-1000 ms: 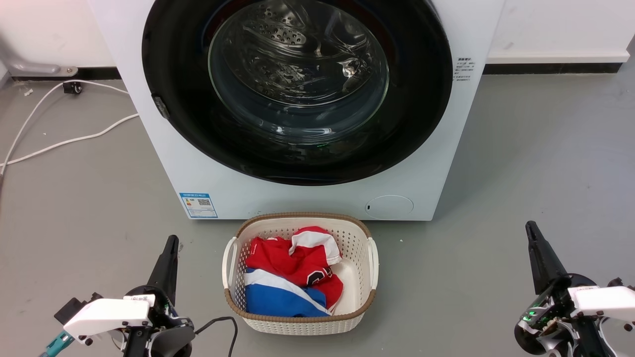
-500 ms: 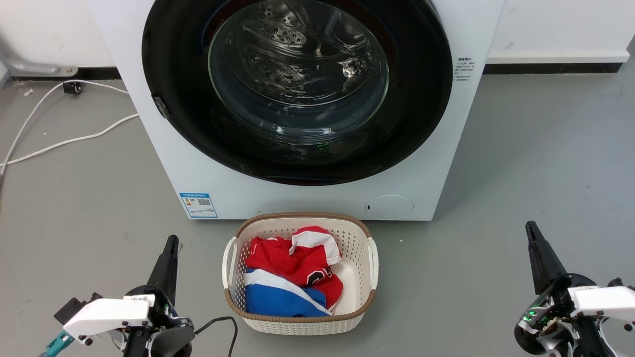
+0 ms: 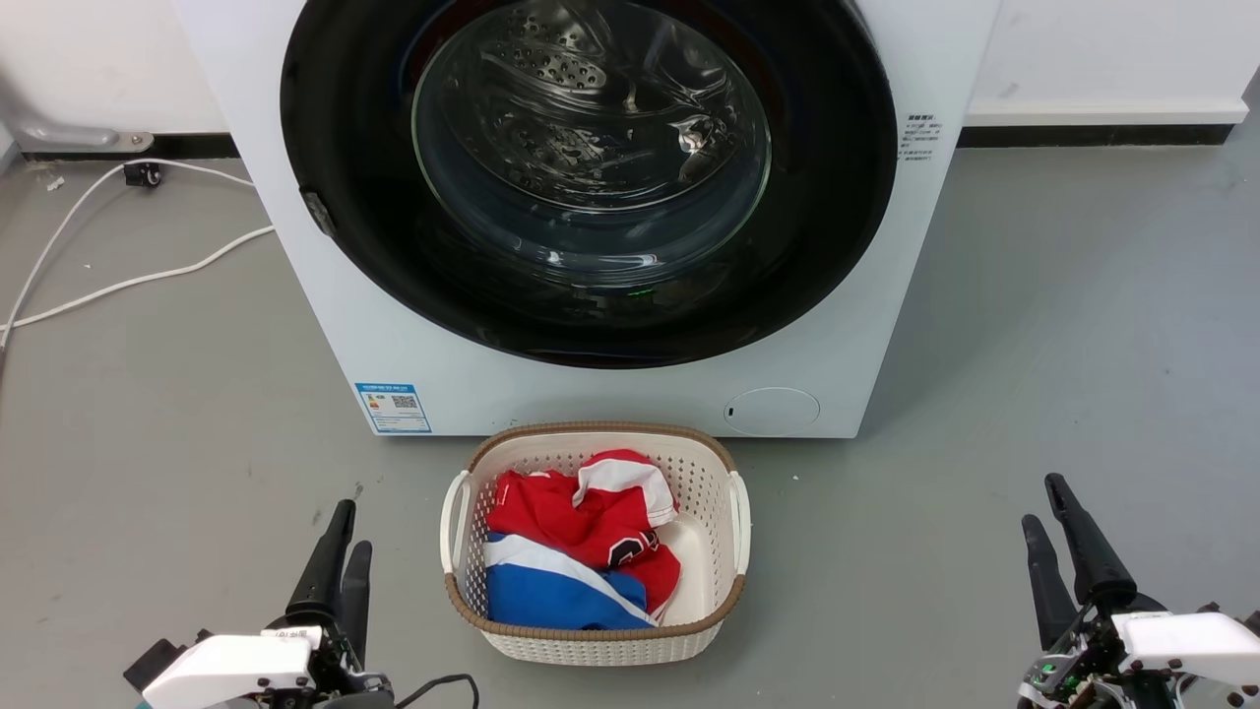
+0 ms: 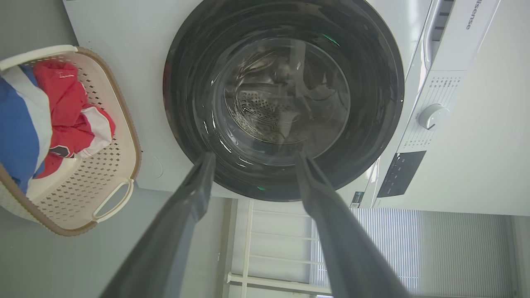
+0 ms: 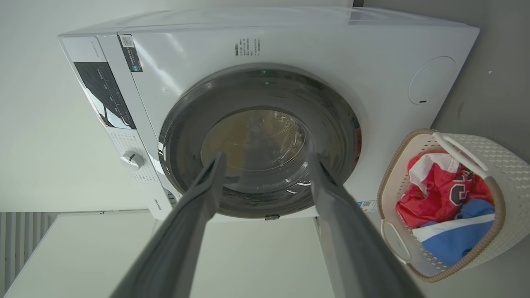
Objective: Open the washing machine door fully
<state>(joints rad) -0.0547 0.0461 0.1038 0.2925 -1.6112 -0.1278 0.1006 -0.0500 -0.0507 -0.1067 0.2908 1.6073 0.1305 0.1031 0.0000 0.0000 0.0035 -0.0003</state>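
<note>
Nearest, low over the grey floor (image 3: 984, 394), the left jaws are seen as two long dark fingers (image 3: 330, 561) just left of a laundry basket (image 3: 591, 433). The right jaws, likewise two dark fingers (image 3: 1078, 537), are held well to the right of it. In the left wrist view the fingers (image 4: 194, 186) are spread wide with nothing between them. The same wide, empty gap is shown between the fingers (image 5: 207, 182) in the right wrist view.

The cream basket is set on the floor between the two pairs of jaws and just in front of the washing machine (image 3: 591, 394). Red, white and blue clothes (image 3: 581, 542) are heaped in it.

Beyond the basket the white machine is stood on the floor against the wall. A small blue label (image 3: 394, 407) and a round cap (image 3: 773, 411) are carried low on its front. The washing machine door (image 3: 345, 197) is shut, its glossy black ring lying flat against the front, and the steel drum is seen through its glass bowl. A small grey catch (image 3: 317, 212) is fixed at the door's left edge. The door lies well beyond both pairs of jaws and is touched by neither. In each wrist view it is framed just past the fingertips.

A white cable (image 3: 128, 281) is trailed over the floor left of the machine.
</note>
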